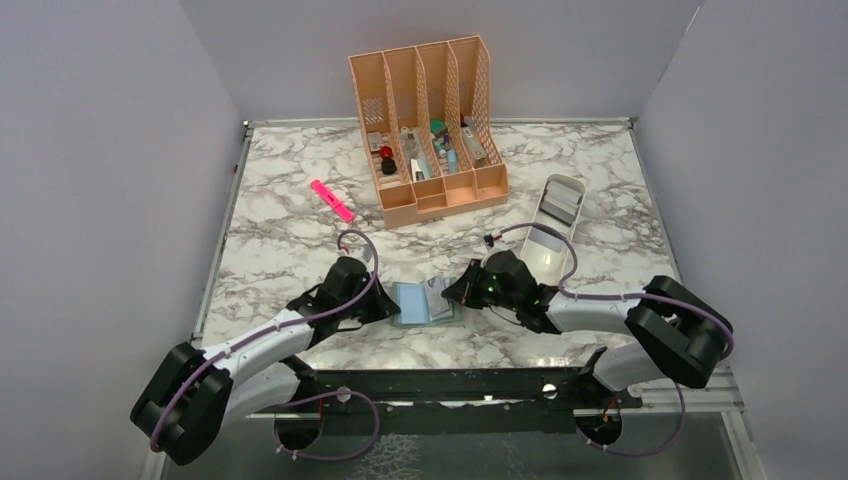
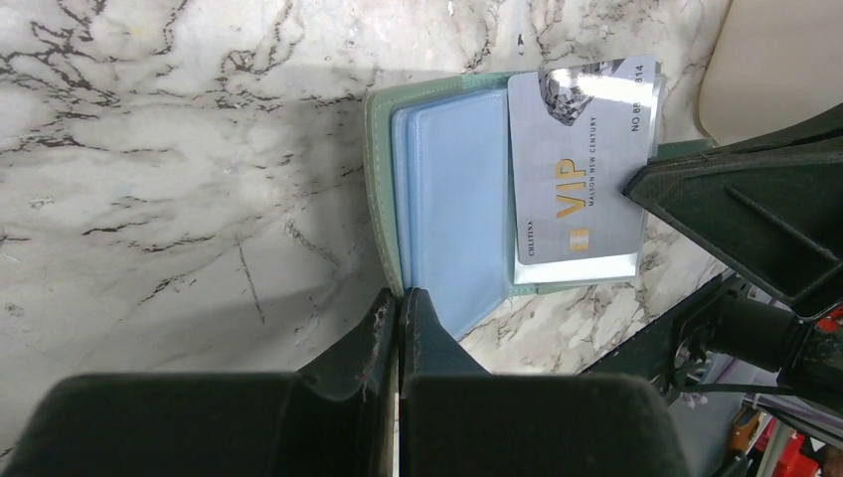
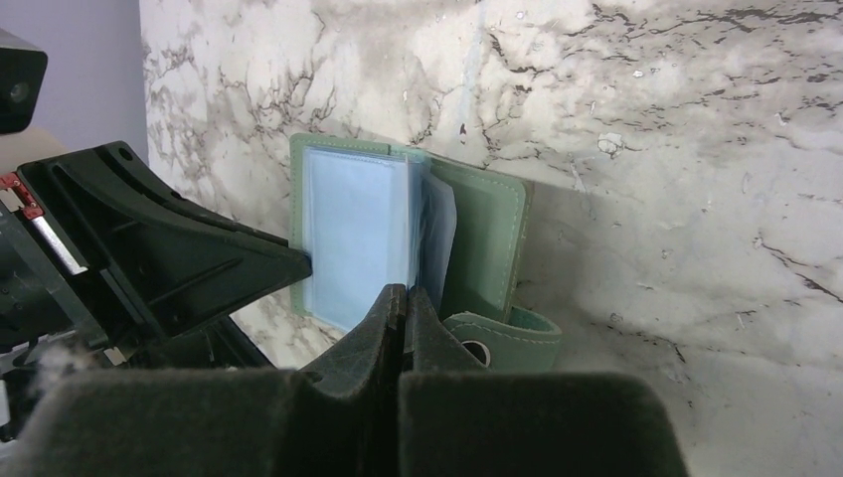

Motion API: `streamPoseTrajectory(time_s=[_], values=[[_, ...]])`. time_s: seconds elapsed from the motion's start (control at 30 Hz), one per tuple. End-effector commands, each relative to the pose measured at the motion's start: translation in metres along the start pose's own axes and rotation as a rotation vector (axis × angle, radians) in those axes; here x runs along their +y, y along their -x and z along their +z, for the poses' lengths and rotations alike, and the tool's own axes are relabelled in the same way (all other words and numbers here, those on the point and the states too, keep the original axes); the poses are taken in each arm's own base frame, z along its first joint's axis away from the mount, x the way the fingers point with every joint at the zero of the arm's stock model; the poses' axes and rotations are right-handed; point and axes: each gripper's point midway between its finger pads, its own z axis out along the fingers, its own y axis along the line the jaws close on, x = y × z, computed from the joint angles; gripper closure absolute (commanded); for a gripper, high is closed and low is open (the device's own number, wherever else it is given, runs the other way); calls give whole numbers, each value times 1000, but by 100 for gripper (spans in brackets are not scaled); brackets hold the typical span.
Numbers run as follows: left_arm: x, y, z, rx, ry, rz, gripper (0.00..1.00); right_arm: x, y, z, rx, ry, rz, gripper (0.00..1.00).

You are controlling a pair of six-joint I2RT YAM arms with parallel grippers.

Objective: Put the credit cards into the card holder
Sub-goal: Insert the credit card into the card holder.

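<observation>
1. L gripper [image 2: 400, 303]: fingers clenched flat together. The tips sit on the left edge of the card holder [image 2: 452, 199], and the green cover rim runs in between them, so it looks pinched there.
2. R gripper [image 3: 406, 298]: also clamped tight, at the holder's right half. It nips the middle of the right edge of the page that stands up from the fold. In the L wrist view its finger tip sits on the right edge of the VIP card [image 2: 582, 169].
3. Card holder: lies open on the marble table [image 1: 280, 250], at the centre near the near edge and directly between the two grippers. The blue-grey pocket side is to the left and the green cover to the right. The snap tab [image 3: 497, 336] curls out from about the middle of the right edge.
4. VIP card: silver-grey w/ gold lettering, inside a clear sleeve of the holder w/ clear film showing round its edge. Can't tell if it is fully seated.
5. Peach slotted organizer [image 1: 440, 205]: far centre, well apart from both grippers. Its slots hold assorted small bits in red, black and teal, too small to name.
6. White oblong tray [image 1: 548, 245]: right of the organizer and just beyond the R gripper. There is a pale block at its far end, but can't tell what it is.
7. Pink highlighter [image 1: 332, 200]: lies loose on the table left of the organizer, beyond the L gripper.
</observation>
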Motion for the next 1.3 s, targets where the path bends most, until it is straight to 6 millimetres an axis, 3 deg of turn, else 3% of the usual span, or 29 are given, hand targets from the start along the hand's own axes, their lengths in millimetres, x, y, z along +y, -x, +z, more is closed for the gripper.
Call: streamPoseTrajectory(time_s=[0.0,0.27,0.67,1.27], values=[[4,-3,-1,-5,0,-11,99,3,-8,3,19,36,21,99],[7,-5,-2,-9,-2,-15,99,3,-16,6,47,65,31,99],[8,-3,-4,-20,13,-10,99,-14,-28,2,82,3,35,99],[14,-3,-4,-23,36,0,99,-21,-30,2,76,-60,9,99]])
